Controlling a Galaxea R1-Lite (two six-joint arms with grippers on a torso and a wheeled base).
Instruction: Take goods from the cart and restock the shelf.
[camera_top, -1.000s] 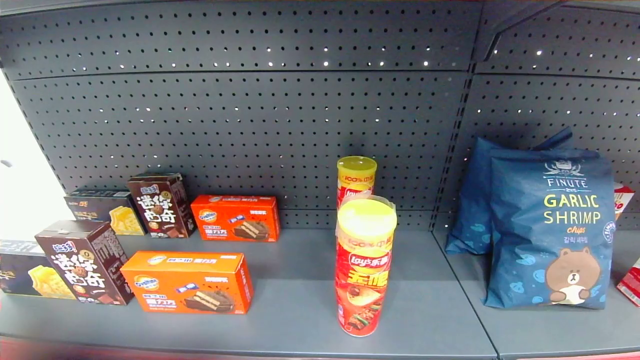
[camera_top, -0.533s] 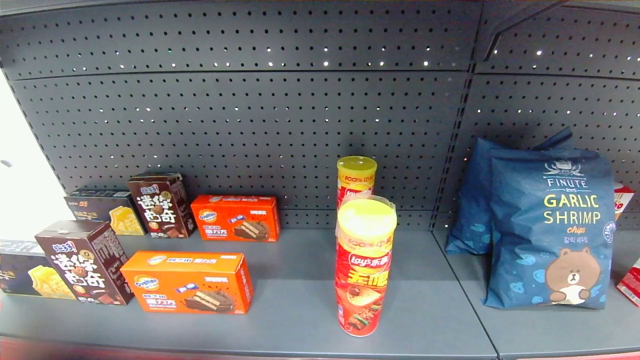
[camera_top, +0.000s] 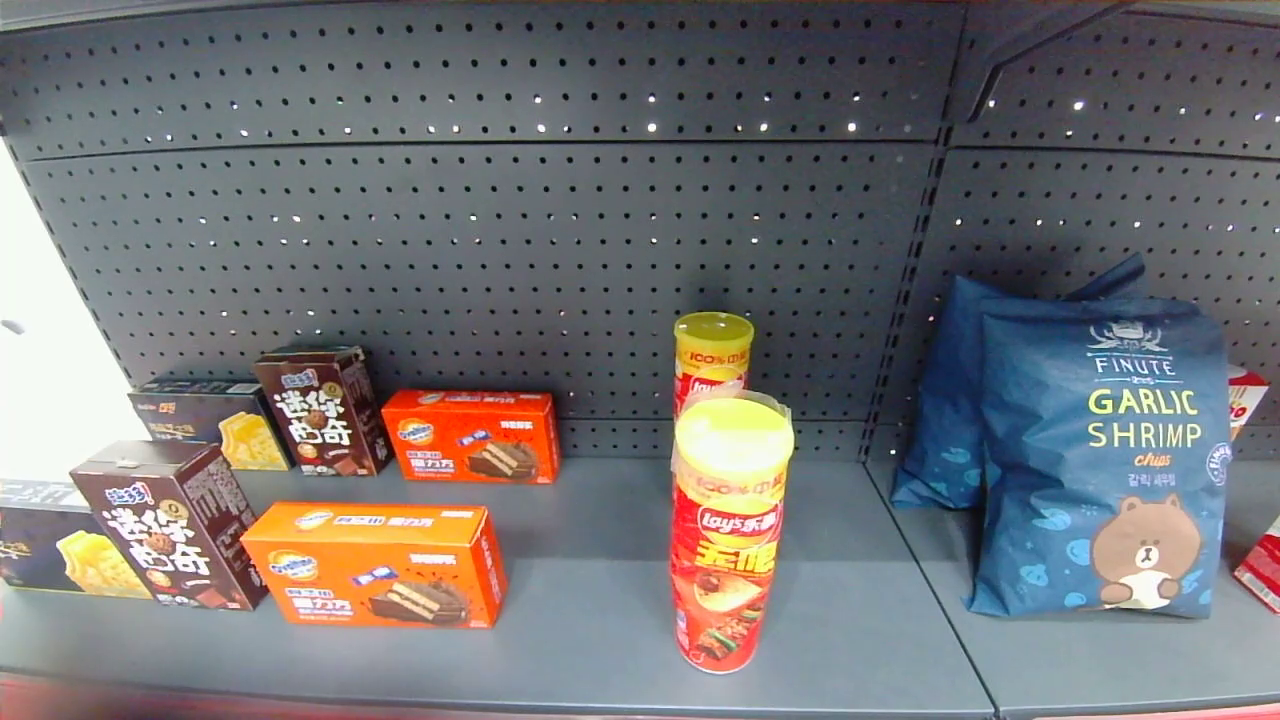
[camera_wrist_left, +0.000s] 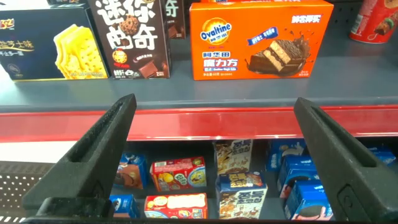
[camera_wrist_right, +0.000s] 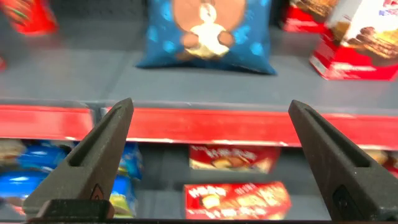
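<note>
Matte grey metal shelf (camera_top: 600, 640) with a perforated back panel (camera_top: 500, 250). From the left it carries rectangular cardboard goods, namely black boxes (camera_top: 60, 545), brown boxes (camera_top: 170, 520) and orange boxes (camera_top: 375, 565), then two upright cylindrical crisp tubes (camera_top: 730, 530) with yellow lids and two soft blue bags (camera_top: 1100, 460). Bare shelf lies on either side of the tubes. The left gripper (camera_wrist_left: 214, 102) and right gripper (camera_wrist_right: 211, 104), with black wedge-shaped fingers, hang spread wide and empty just before the glossy red shelf lip (camera_wrist_left: 205, 121).

Shelf (camera_top: 600, 640): at left, front cake box (camera_top: 375, 565) lies before rear cake box (camera_top: 470, 435); at centre, front can (camera_top: 730, 530) stands directly before rear can (camera_top: 712, 350) (nearest the back panel (camera_top: 500, 250)); at right, front bag (camera_top: 1100, 460) overlaps rear bag (camera_top: 940, 400).
</note>
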